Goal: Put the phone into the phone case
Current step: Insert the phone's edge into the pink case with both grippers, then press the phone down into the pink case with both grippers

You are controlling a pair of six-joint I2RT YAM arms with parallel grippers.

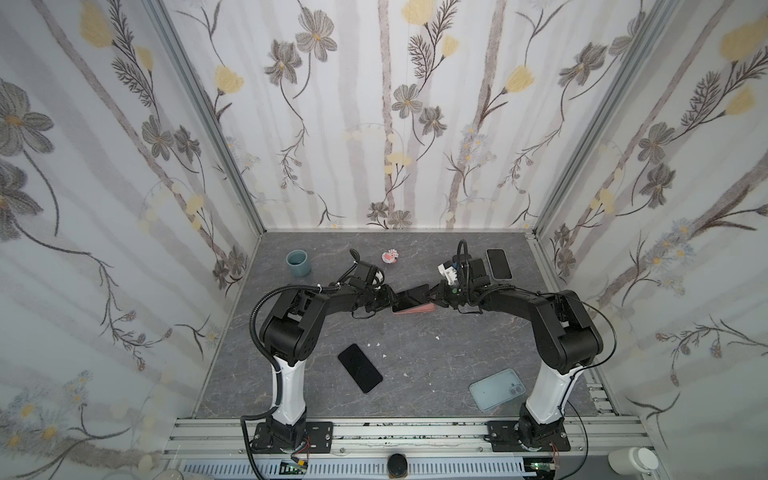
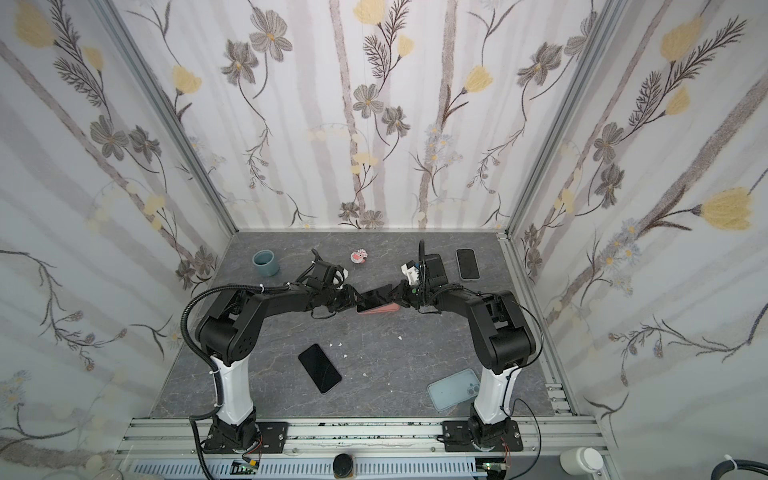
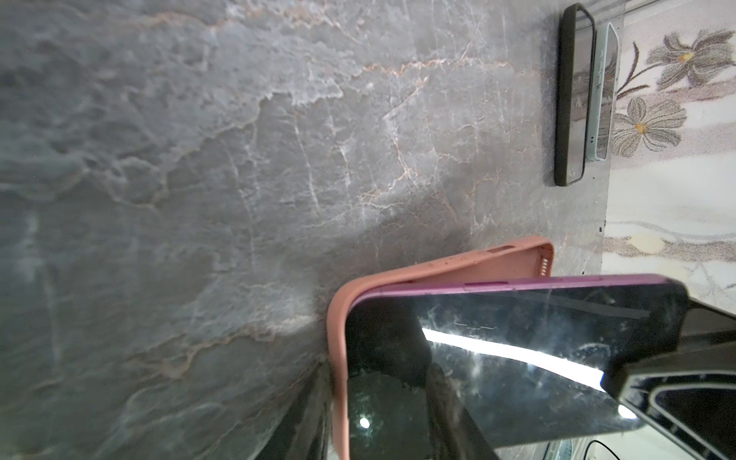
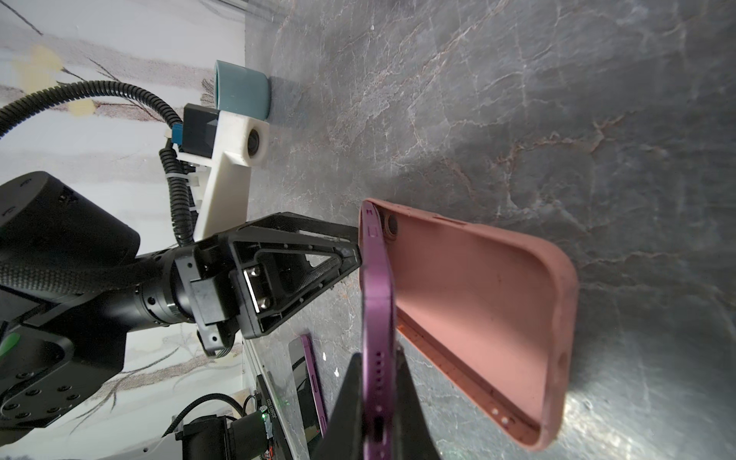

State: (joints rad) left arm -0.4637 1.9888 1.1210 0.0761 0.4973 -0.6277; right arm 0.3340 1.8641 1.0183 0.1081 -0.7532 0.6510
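Insertion step: phone (image 4: 378, 286), one end lodged in phone case (image 4: 478, 278), other pinched by right gripper (image 4: 378, 418); left gripper (image 1: 390, 298), state cannot be told. Raised end to be pressed down.

The phone (image 4: 378, 286), purple-framed with a black glass face, sits tilted. Its end nearest the left gripper (image 4: 355, 249) is tucked into the case (image 4: 478, 278). Its other end is lifted clear and pinched by its front and back faces in the right gripper (image 4: 376, 382). The salmon-pink case lies open side up beneath the phone, between the two grippers.
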